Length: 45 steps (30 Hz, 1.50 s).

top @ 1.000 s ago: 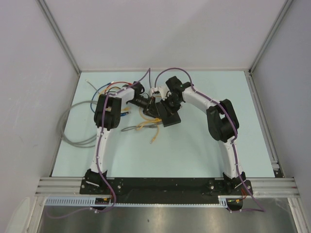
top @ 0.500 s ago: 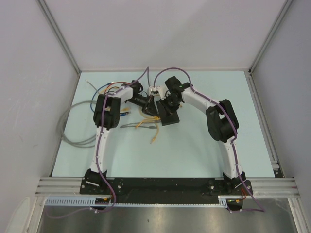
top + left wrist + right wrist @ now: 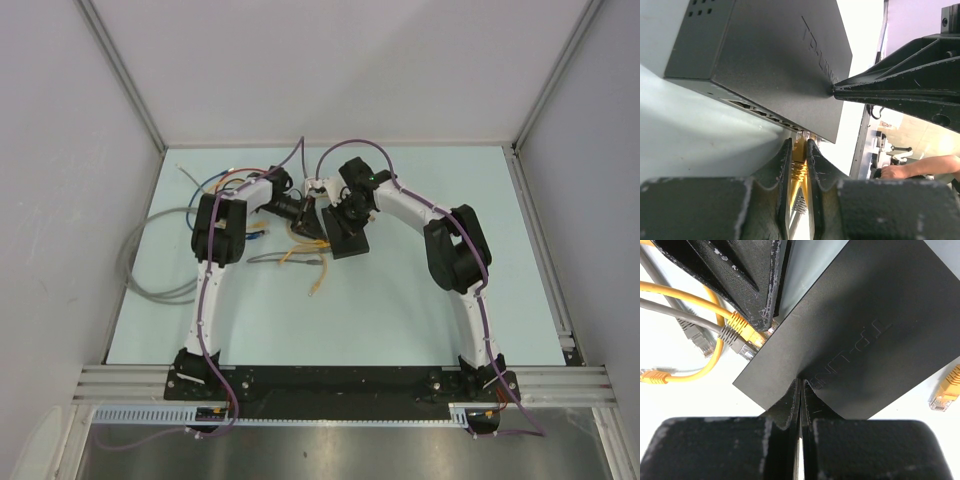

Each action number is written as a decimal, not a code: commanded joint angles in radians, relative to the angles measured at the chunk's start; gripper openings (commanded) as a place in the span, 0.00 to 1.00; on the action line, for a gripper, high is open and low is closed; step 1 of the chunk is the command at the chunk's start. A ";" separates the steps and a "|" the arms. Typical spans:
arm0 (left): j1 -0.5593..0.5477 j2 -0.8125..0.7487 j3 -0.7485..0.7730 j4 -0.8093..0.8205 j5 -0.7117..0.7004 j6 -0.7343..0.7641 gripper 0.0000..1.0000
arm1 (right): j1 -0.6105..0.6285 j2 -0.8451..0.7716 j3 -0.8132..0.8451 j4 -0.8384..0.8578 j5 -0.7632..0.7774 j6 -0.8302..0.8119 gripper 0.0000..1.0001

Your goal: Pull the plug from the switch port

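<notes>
Left claw: my left claw [image 3: 799, 148] is clenched on the yellow plug [image 3: 799, 170], one finger on each side of its boot.
Right claw: my right claw [image 3: 800, 385] is clenched on nothing, its fingertips together and pressing down on the switch's flat top.
Switch: the switch [image 3: 770, 55] lies on the surface [image 3: 420, 310] straight ahead of my left claw and under the tip of my right one. Its sockets [image 3: 755, 110] face my left claw.
Plug: seated in a socket just beyond my left fingertips. The yellow cable [image 3: 685, 290] trails back beneath that claw.
Neighbour: a grey plug [image 3: 731, 333] sits just beside the yellow one, on the side away from my left claw.
Handling, switch: I judge it a light, stiff box with a smooth lid, so it would slide or lift unless pinned.
Handling, plug: a hard small body with a softer boot and probably a thin latch tab that could snap. The cable is limp and no good to pull on.
Where to hold: on the boot, close to the socket, with the pull straight back along the plug's axis.
Risk: I cannot tell whether the latch is pressed. If not, the switch would drag along.
</notes>
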 commanded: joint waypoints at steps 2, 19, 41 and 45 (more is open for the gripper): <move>0.033 -0.044 0.023 -0.014 -0.054 0.117 0.00 | 0.028 0.087 -0.078 -0.110 0.030 -0.013 0.00; 0.084 -0.202 0.437 -0.097 -0.220 0.223 0.00 | 0.025 0.084 -0.080 -0.100 0.044 -0.027 0.00; 0.247 -0.337 0.069 -0.090 -0.507 0.370 0.39 | 0.021 0.083 -0.083 -0.086 0.049 -0.031 0.00; 0.241 -0.430 -0.006 0.016 -0.464 0.350 0.56 | 0.019 0.084 -0.089 -0.086 0.049 -0.033 0.00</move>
